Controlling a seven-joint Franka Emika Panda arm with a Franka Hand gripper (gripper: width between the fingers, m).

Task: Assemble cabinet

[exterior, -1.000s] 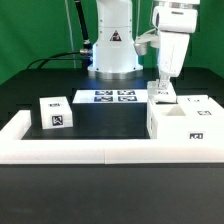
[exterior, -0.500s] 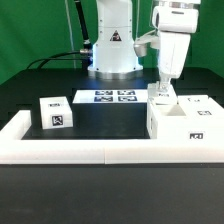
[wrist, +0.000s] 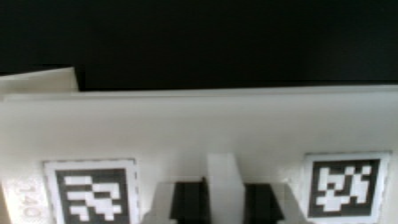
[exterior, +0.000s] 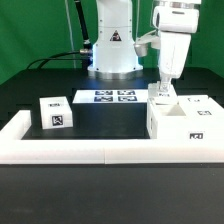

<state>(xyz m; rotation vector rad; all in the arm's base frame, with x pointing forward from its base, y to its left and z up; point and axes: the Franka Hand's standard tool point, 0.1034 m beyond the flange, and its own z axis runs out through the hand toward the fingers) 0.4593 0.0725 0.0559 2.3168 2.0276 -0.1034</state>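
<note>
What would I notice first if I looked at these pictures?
The white robot arm stands out first, reaching down at the exterior view's right with its gripper low over a small white part. Just in front sits the big white box body, and a lone tagged cube sits at the exterior view's left.

At the exterior view's right I see the big white box body (exterior: 178,125), open on top, one tag on its front; well apart at that view's left sits a small white cube (exterior: 53,112) with tags.
</note>
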